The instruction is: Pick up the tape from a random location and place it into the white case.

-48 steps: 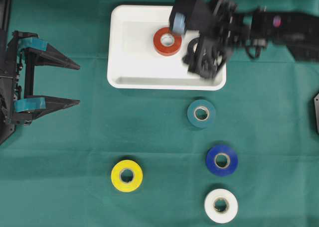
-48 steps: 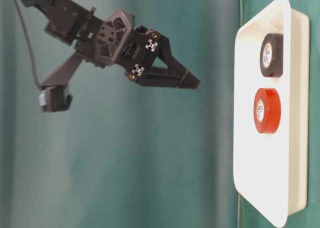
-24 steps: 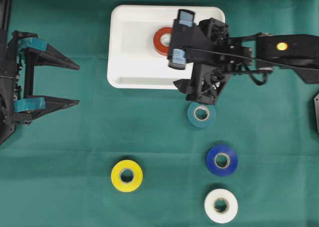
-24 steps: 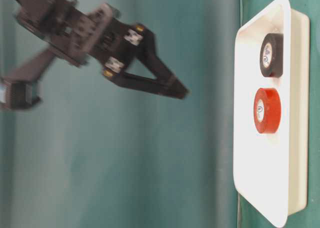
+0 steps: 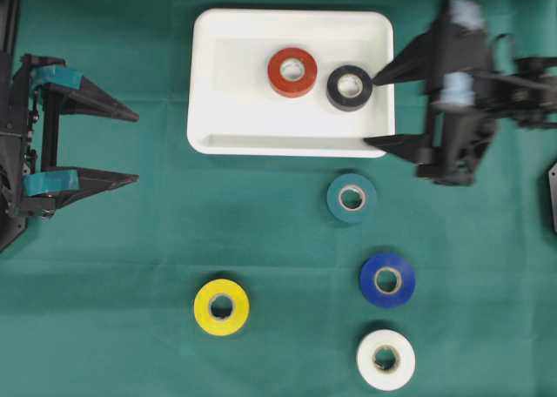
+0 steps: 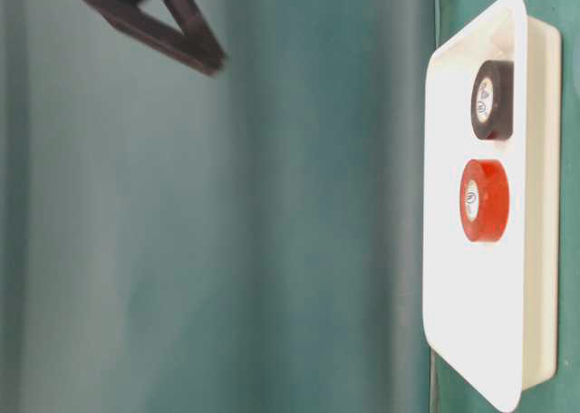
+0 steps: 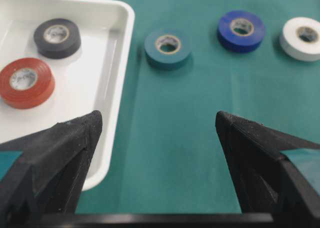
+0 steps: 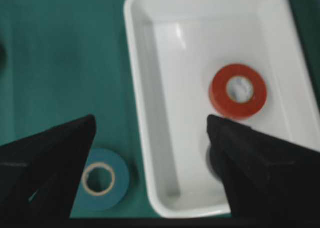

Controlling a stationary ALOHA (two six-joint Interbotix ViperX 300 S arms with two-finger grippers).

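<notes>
While both arms hang clear:
Right fingers [image 5: 376, 107]: spread wide, holding nothing, frame right.
Left fingers [image 5: 132, 147]: wide apart, empty, frame left.

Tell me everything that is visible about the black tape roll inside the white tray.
The black tape roll is a small ring of glossy black tape wound on a pale core with faint printing on it. It lies flat on the floor of the white case, in the part nearest the right arm. The red tape roll lies close beside it; the two do not touch. Nothing grips it: the right gripper stands open with its fingertips high above the table.
</notes>
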